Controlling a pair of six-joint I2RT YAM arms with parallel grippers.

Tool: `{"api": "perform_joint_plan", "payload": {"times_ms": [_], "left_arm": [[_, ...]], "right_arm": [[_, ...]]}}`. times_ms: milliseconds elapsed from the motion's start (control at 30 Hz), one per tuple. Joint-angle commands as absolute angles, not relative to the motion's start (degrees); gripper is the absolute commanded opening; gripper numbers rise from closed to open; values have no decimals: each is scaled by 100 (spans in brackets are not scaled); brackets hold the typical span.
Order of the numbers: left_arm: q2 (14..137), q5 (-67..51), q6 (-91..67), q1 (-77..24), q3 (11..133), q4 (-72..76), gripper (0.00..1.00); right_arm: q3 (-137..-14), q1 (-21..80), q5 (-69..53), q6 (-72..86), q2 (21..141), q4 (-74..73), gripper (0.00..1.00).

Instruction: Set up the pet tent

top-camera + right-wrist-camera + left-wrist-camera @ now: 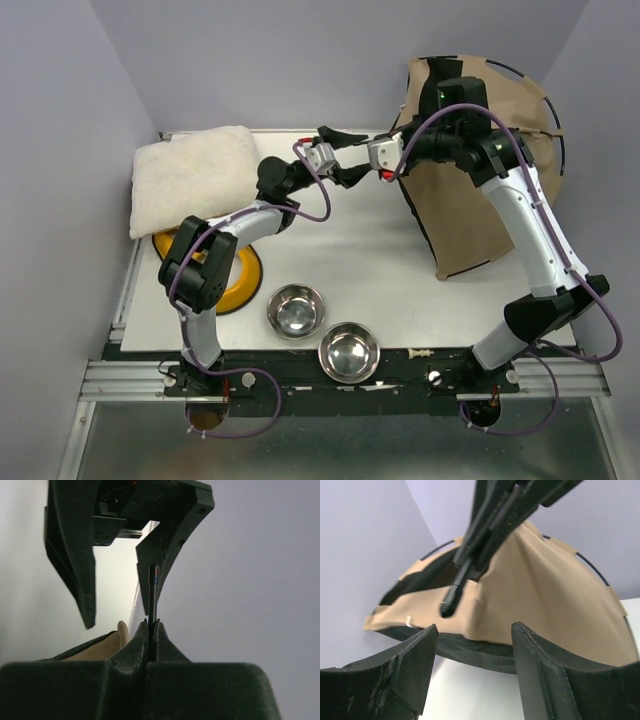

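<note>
Pet tent [470, 215], tan, part-raised at the tabletop's [350, 250] far right: right pincer [151, 630] clamped shut on its thin pole [153, 592], left pincer [475, 630] wide open and empty, so centre the pole tip between its fingers before you close.

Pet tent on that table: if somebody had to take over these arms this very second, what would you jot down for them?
Left end effector: open, holding nothing.
Right end effector: shut on the tip of a thin black pole.
Pet tent: at the far right corner of the table, fabric bulging up, poles bowed around it.
Done: poles appear threaded through the fabric.
Left: probably fix the held pole end, then stand the tent up properly.
</note>
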State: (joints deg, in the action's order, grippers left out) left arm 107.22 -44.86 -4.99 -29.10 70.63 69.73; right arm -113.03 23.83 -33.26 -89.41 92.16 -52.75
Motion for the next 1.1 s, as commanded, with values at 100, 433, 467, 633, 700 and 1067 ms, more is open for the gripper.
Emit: {"api": "perform_joint_plan", "payload": {"times_ms": [100,433,467,633,700,1067], "left_arm": [[11039,-4333,-79,-2900,7365,7559,61],[11452,-4334,255,-3217,7655,7418,53],[11496,-4281,237,-3234,7707,7401,53],[11549,-4236,264,-3234,7822,7374,38],[11488,-4332,290,-3217,7735,7287,20],[11083,-4543,413,-2892,7181,6891,0]], "right_arm": [[-11118,2312,-3146,-8886,9035,-5168,1],[-10855,2285,-3147,-8886,8833,-5124,1],[-10837,2285,-3146,-8894,8816,-5124,1],[-10740,2259,-3094,-8956,8745,-5168,1],[-10775,2215,-2980,-8921,8780,-5194,1],[-10653,1539,-2488,-9676,8824,-5941,1]]}}
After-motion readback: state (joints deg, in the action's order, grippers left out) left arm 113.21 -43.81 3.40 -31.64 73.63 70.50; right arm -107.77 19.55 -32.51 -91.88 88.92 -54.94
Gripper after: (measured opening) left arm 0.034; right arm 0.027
